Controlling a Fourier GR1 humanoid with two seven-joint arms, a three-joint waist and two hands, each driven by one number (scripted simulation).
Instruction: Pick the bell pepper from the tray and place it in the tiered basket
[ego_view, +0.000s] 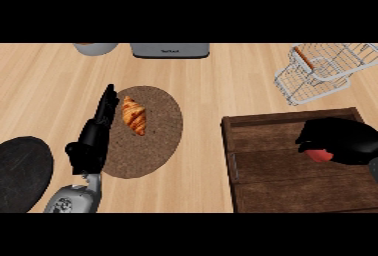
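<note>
Dark wood tray fills the lower right of the head view for you; its rim runs up to mid-frame. Over its upper right part the right hand sits curled, fingers and thumb closed round a red bell pepper — only a small patch of red shows beneath the black fingers, just above the tray's floor. You cannot tell whether the pepper touches the wood.

Upper right of the frame: the wire tiered basket, white, well apart from the hand.

Centre left: a woven brown mat, oval, with a croissant lying on its upper left part. The left hand stands along the mat's left edge, fingers straight and pointing toward the top of the frame, holding nothing — its grey forearm comes in from the lower left.

Lower left: a dark round plate, cut by the frame edge. Top centre, a grey toaster; beside it at upper left, part of a pale bowl.
</note>
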